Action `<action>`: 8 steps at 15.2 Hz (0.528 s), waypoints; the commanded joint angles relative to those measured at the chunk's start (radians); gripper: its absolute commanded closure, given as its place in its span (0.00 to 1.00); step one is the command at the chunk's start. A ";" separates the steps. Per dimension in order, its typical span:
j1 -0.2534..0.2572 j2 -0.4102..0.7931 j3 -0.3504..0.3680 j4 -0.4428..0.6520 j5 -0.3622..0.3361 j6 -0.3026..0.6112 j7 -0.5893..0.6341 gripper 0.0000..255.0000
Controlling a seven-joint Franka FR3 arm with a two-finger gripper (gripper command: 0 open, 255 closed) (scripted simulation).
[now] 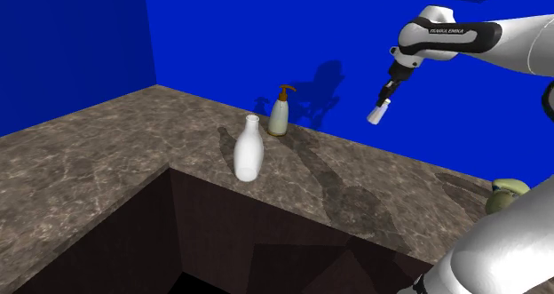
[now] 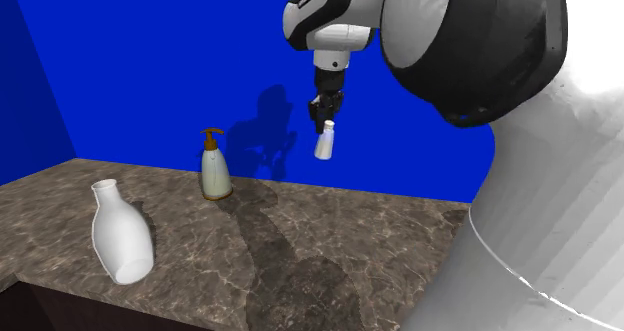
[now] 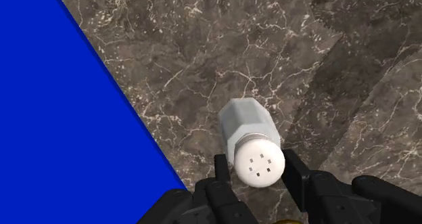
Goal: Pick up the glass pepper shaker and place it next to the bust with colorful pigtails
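**Blue wall [image 1: 222, 35], brown stone surface [image 1: 106, 159], shaker [image 1: 376, 115] up in the air**

Clamped tight on the shaker, just under its cap: black end effector [image 1: 382, 106], one finger on each side. Plain to see from the wrist: white cap with little holes facing the camera, pale body pointing down at the brown stone. Looks whitish grey, not see-through. Hangs high over the surface, touching nothing but the two fingers. Close to the blue wall, well up from the stone.

Down on the surface: a white bottle [image 1: 249, 150] near the front edge, and a soap pump bottle [image 1: 280, 113] with a brown top farther back by the wall. Both well apart from the shaker, off to the shoulder view's left.

At the shoulder view's right edge: a small greenish round thing [image 1: 505, 190], half hidden behind the white arm [image 1: 497, 39]. Too little on show to name. Maybe the bust, maybe not.

First half of the job looks done: shaker grabbed and off the surface. Second half not yet done: carry the shaker over to the bust, bring it down, stand it right beside the bust without a bump, then let go. About halfway, at a guess.
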 commanded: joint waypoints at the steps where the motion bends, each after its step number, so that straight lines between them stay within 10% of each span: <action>1: -0.012 -0.082 -0.001 -0.072 -0.034 -0.003 -0.004 1.00; 8: -0.079 -0.322 -0.008 -0.269 -0.130 -0.030 -0.036 1.00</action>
